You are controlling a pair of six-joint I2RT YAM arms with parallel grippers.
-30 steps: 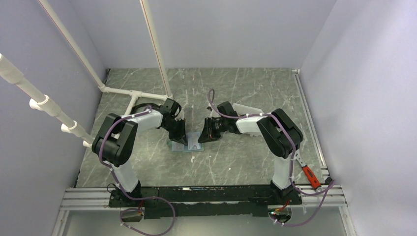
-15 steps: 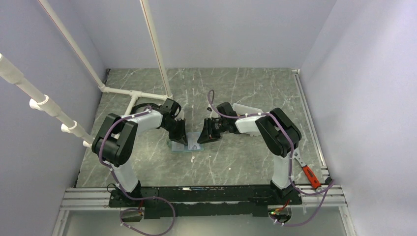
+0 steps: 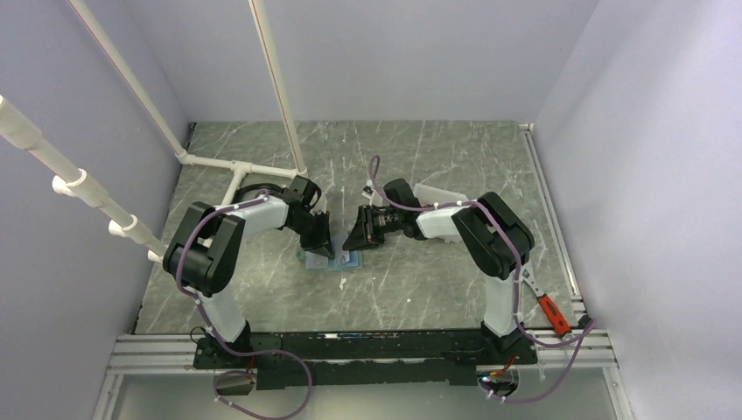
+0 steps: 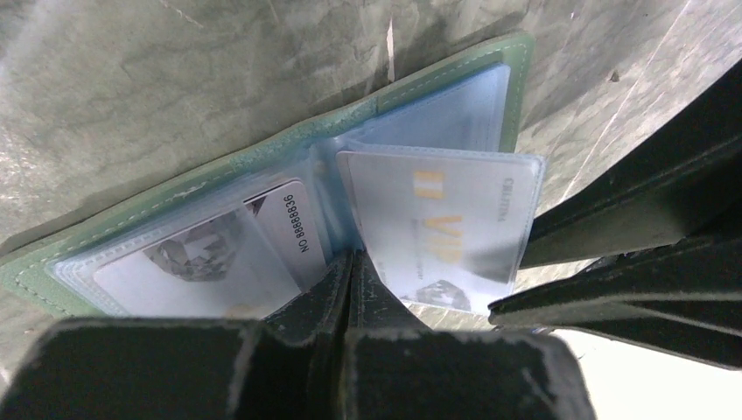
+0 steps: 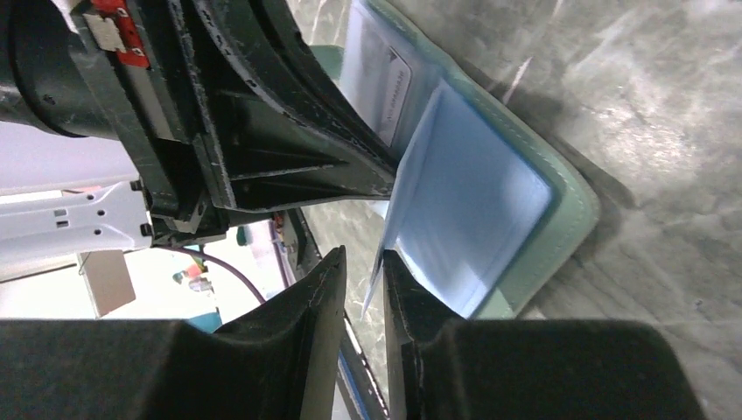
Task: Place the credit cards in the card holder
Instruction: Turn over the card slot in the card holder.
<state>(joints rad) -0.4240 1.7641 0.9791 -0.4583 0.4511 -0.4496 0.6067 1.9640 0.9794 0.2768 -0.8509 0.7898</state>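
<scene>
Right gripper (image 3: 352, 238) has slid leftward over the open card holder (image 4: 262, 156), its jaws nearly together on the edge of a raised clear sleeve that holds a pale card (image 4: 437, 219). Left gripper (image 4: 350, 267), fingers closed tight with nothing between them, rests on the holder's middle fold, just beside a numbered card (image 4: 293, 226) in a pocket.

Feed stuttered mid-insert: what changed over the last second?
The right gripper swung left toward the left gripper, with a clear sleeve of the card holder between its fingers. The left gripper stays shut at the fold; card holder unmoved.
</scene>
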